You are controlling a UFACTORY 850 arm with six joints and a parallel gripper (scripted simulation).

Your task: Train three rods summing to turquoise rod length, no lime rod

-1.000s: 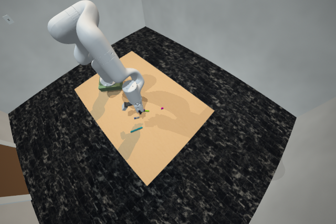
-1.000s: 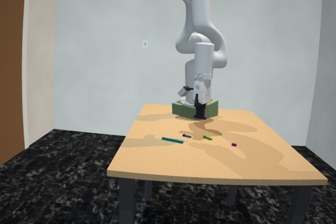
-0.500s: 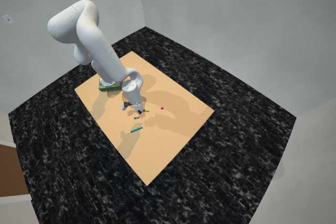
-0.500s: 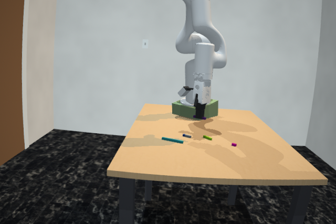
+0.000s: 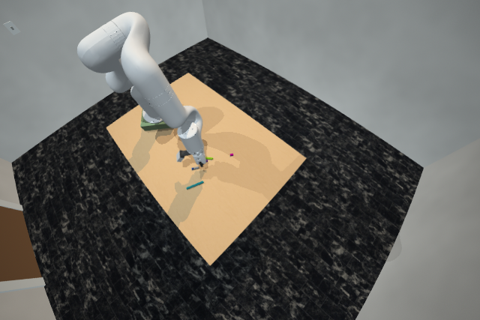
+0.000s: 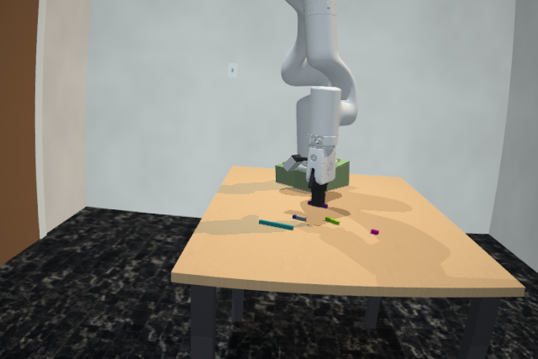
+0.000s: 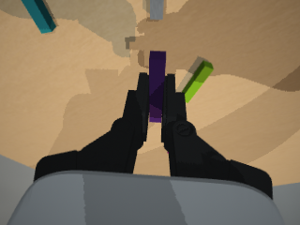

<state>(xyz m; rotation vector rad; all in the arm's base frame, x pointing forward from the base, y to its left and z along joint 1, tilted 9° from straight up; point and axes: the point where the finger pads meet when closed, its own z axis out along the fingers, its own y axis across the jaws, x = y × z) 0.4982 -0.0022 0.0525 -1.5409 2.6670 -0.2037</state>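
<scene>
- While the arm (image 5: 143,67) (image 6: 320,34) reached down over the table (image 5: 232,207) (image 6: 269,259) (image 7: 28,117), its gripper (image 5: 201,164) (image 6: 318,203) (image 7: 157,88) was pinching the purple rod, jaws on its two long sides.
- Purple rod (image 5: 206,160) (image 6: 324,206) (image 7: 157,84), qty 1: held approx. level btwn the fingers, up off the tabletop; one end stuck out past the fingertips in wrist view. Not in the train.
- Blue rod (image 5: 192,168) (image 6: 294,217), qty 1: short pc., flat on table, at one end of the grey rod, w/ no gap visible; too small to tell if touching.
- Grey rod (image 5: 196,168) (image 6: 301,219) (image 7: 157,9), qty 1: flat, approx. in line w/ the blue one; only partly shown in wrist view, where the purple rod pointed approx. toward its near end, a stretch of table showing btwn.
- Lime rod (image 5: 209,158) (image 6: 332,220) (image 7: 199,81), qty 1: flat on table, apart from the blue/grey pr., set at a slant to the purple rod in wrist view.
- Magenta rod (image 5: 232,154) (image 6: 375,231), qty 1: short, on table, well apart from the rest, past the lime one.
- Turquoise rod (image 5: 195,185) (image 6: 276,224) (image 7: 39,16), qty 1: longest pc., flat, near the blue/grey pr. but apart.
- Base block (image 5: 149,127) (image 6: 288,179), green, qty 1: on table, under arm's foot.
</scene>
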